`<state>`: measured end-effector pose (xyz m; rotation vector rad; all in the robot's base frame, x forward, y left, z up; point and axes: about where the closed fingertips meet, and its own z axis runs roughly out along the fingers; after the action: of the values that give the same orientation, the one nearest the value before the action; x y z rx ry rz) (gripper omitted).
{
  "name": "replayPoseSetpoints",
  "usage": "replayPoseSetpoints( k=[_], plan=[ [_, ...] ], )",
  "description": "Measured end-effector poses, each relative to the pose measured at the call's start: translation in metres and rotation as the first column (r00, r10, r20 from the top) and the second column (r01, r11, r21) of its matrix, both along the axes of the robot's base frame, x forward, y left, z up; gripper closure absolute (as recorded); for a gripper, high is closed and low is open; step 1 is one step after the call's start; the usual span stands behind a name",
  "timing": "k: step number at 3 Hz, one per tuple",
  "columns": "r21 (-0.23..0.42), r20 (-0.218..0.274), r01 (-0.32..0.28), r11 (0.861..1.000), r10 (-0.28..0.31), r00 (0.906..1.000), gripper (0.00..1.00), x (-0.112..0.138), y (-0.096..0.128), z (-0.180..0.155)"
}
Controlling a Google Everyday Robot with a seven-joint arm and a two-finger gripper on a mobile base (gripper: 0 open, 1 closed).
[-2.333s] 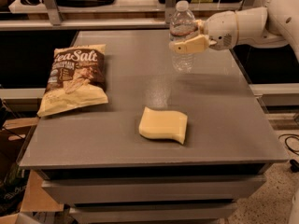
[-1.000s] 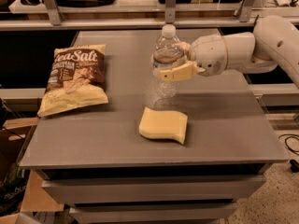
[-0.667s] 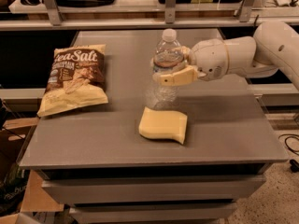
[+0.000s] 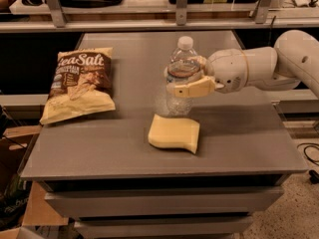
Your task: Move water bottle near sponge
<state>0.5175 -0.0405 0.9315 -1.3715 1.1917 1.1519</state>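
Observation:
The water bottle (image 4: pixel 180 68), clear and ribbed with a white cap, stands upright just behind the sponge, its base at or just above the grey table (image 4: pixel 124 143). The sponge (image 4: pixel 174 132), a pale yellow foam pad with wavy edges, lies flat near the table's front middle. My gripper (image 4: pixel 187 78) reaches in from the right on a white arm and is shut on the bottle's middle, one tan finger (image 4: pixel 192 89) across its front.
A sea-salt chip bag (image 4: pixel 79 82) lies on the table's left side. A shelf with metal posts (image 4: pixel 149 21) runs behind the table. Drawers sit under the tabletop, and a cardboard box (image 4: pixel 30 203) is on the floor at left.
The gripper carried the bottle from the table's back right to the left and forward, bringing it down just behind the sponge. Sponge and chip bag stayed put.

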Motion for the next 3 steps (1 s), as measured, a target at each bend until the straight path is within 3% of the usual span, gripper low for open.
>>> replayPoseSetpoints(
  k=[3],
  plan=[
    [0.020, -0.032, 0.013, 1.000, -0.012, 0.9994, 1.00, 0.0008, -0.0056, -0.0080]
  ],
)
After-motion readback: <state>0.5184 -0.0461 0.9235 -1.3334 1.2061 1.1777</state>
